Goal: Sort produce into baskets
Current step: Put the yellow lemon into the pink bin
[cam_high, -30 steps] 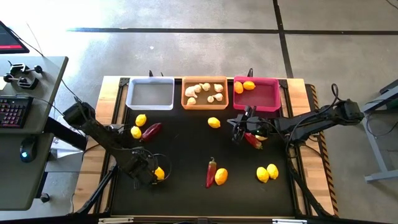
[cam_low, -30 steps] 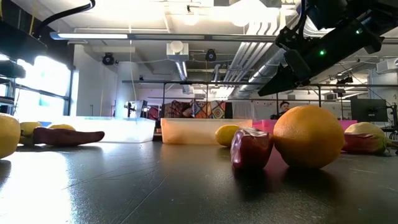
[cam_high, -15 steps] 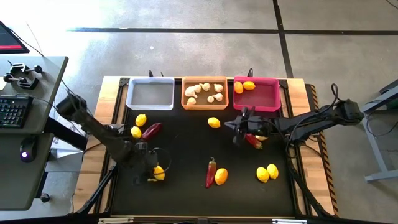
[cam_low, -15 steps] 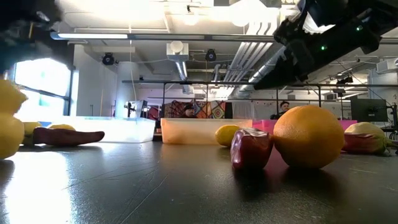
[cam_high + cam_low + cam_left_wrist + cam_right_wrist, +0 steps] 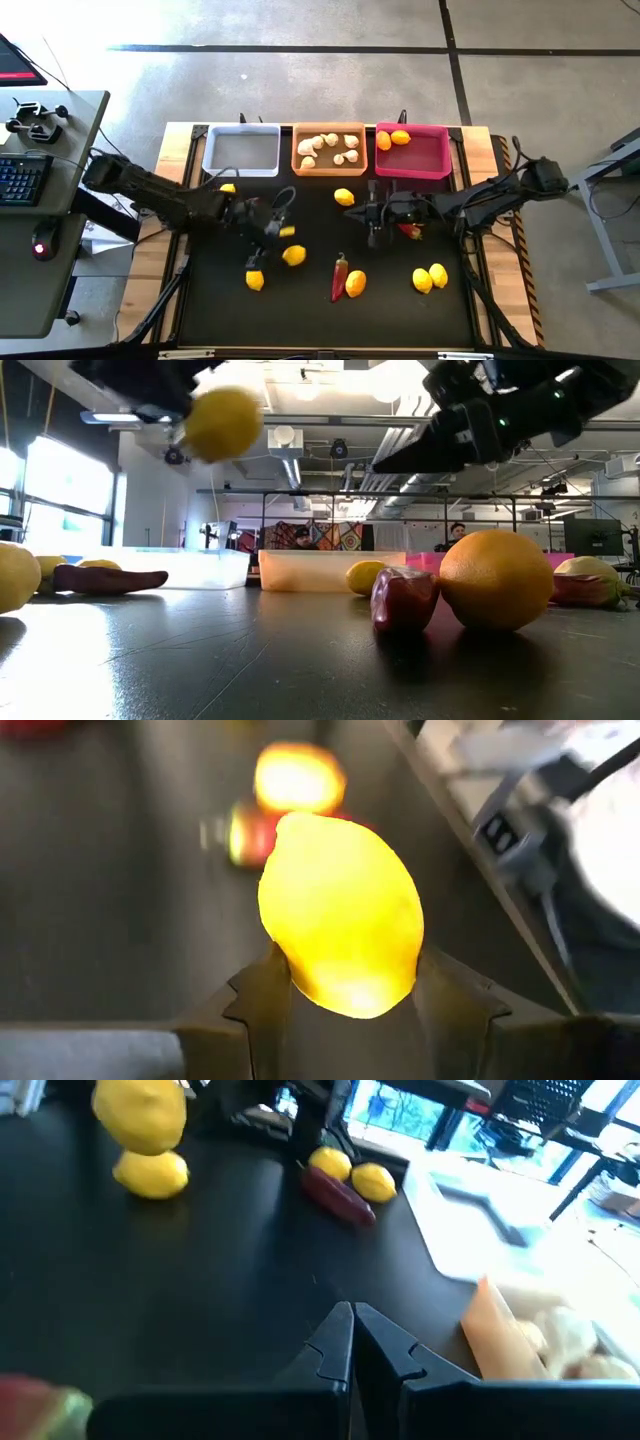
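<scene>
**Op:** Yellow lemon (image 5: 340, 915) pinched in my left gripper (image 5: 275, 230), lifted over the mat (image 5: 310, 310). Right gripper (image 5: 372, 213) pressed together, holding nothing, mid-table.

**Obs:** Progress?

**Op:** I'd say half, at best. Near me lie loose lemons (image 5: 431, 278) and a chili (image 5: 339, 275); farther off, another chili (image 5: 407, 229). Beyond: white basket (image 5: 241, 150) bare, orange one (image 5: 328, 148) holding the garlic (image 5: 330, 147), pink one (image 5: 411, 150) with two lemons.

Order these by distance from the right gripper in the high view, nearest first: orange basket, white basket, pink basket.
From the right gripper, at table centre:
1. orange basket, behind it, slightly left.
2. pink basket, behind it, to the right.
3. white basket, far back-left.
</scene>
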